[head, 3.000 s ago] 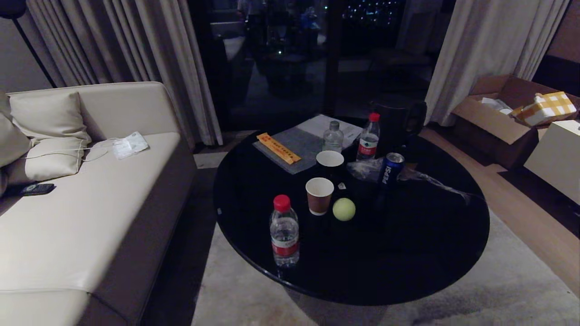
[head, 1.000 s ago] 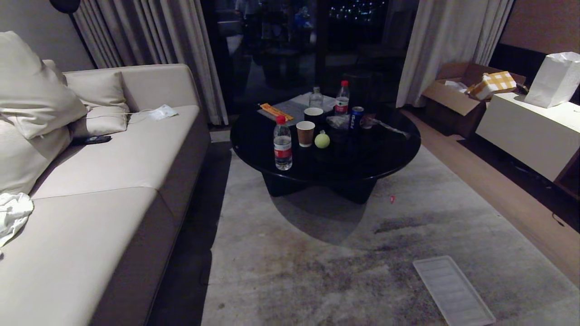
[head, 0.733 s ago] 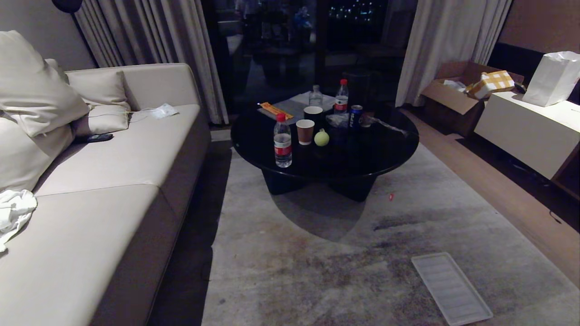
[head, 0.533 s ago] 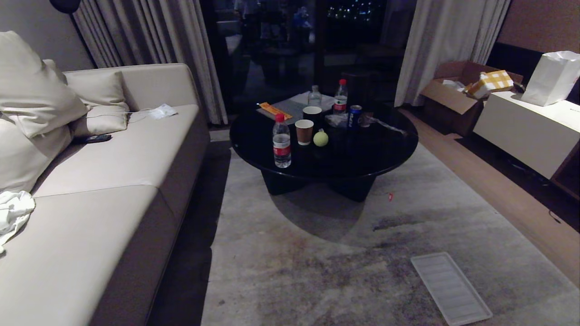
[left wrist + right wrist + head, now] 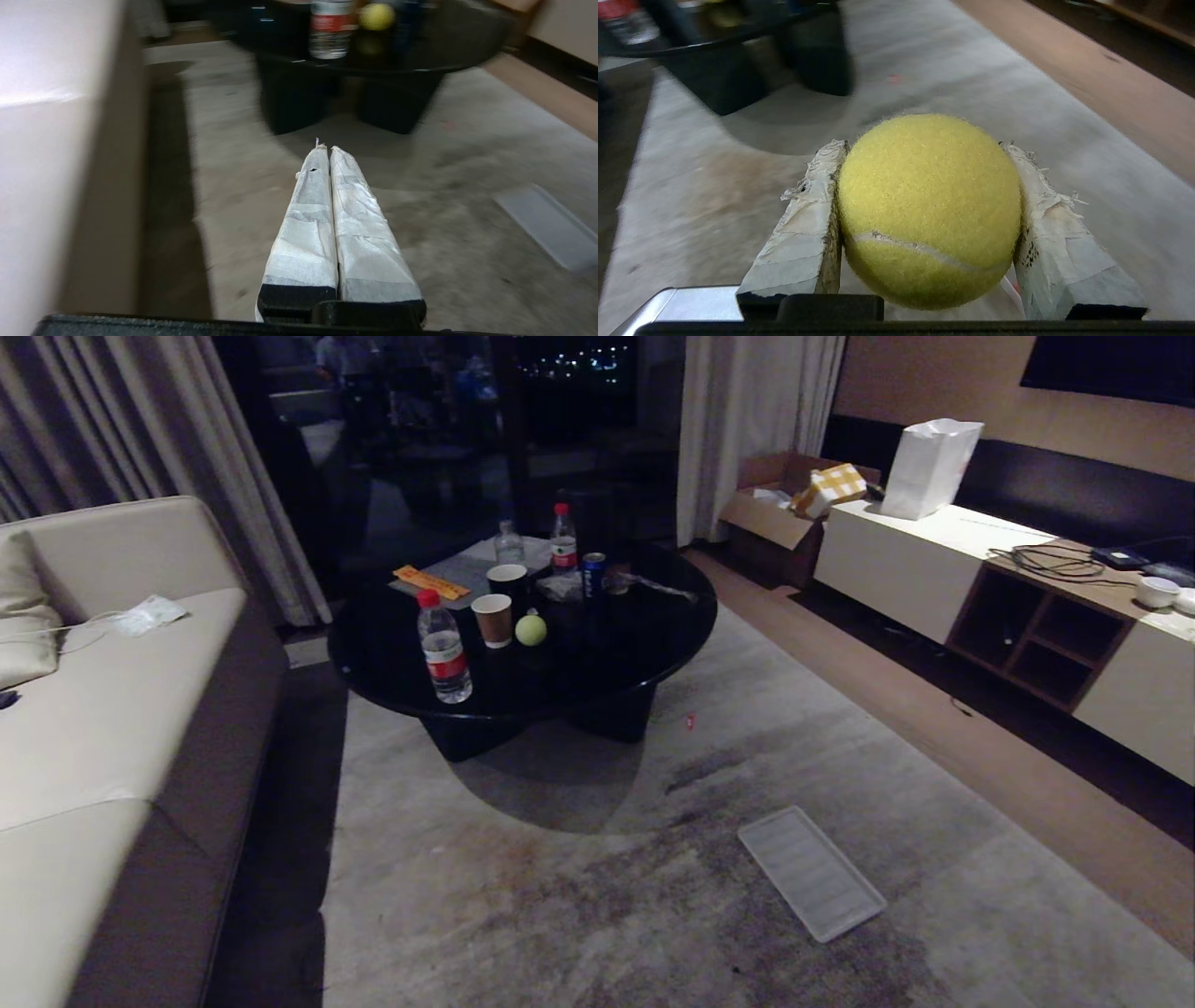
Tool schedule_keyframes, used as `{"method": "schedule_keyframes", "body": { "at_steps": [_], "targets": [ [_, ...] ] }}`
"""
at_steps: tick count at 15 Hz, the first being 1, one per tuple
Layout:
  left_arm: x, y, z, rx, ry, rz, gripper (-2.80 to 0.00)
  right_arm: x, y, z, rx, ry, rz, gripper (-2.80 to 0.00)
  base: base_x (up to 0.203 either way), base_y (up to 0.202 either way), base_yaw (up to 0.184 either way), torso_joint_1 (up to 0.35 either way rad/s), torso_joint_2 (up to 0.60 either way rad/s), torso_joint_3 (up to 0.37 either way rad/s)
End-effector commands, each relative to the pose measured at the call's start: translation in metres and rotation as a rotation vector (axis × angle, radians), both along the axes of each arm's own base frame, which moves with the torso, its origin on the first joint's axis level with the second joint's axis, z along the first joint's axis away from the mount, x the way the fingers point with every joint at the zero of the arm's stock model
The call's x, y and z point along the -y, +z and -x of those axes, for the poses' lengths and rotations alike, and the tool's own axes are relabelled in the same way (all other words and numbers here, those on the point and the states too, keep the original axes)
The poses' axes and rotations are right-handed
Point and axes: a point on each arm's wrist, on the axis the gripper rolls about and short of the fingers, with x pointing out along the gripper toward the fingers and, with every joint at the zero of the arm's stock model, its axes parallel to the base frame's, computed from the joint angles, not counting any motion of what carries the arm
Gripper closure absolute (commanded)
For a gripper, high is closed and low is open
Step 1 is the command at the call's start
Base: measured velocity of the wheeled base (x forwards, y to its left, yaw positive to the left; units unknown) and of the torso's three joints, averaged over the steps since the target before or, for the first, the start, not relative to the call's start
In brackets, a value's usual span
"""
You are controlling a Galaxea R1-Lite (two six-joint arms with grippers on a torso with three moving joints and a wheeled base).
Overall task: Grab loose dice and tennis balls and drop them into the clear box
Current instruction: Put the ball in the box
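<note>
Left pincer [image 5: 325, 148]: taped fingers pressed together, nothing between them, parked low over the grey carpet [image 5: 579, 887], pointing toward the round black counter [image 5: 607, 658].

On that counter, near its front edge: a fuzzy yellow-green tennis ball [image 5: 530, 630] just beside a brown paper cup [image 5: 492, 620], with a clear water bottle with a red cap [image 5: 443, 647] to the cup's left. The ball stands apart from the cup, so there's room for fingers either side, though the cup side is tight.

Small red speck on the carpet [image 5: 690, 721] just right of the counter base, possibly the red die; too small to call.

Flat ribbed translucent panel [image 5: 810, 871] lies on the carpet further right. That's not the clear box; nor is the open cardboard box by the curtain.

Right pincer [image 5: 924, 219]: clamped on the second fuzzy yellow-green tennis ball [image 5: 928, 210], taped fingers [image 5: 803, 238] touching it across its widest line, over carpet.

Handling judgement: light, springy, felt gives good friction against the tape. Grip at the equator as here; off-centre it would likely squirt out. Not fragile, a drop into the box should be fine, but it will bounce.
</note>
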Motion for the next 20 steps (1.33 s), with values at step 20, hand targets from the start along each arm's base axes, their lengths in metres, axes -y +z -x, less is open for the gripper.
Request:
{"method": "schedule_keyframes", "body": {
  "at_steps": [20],
  "targets": [
    [0.0001,-0.0004,-0.0002,-0.003,-0.004,-0.006,0.00,0.0000,-0.0001,-0.0001,-0.002,0.000,0.000,0.00,0.001,0.011,-0.163,0.003,0.00,0.002]
  ]
}}
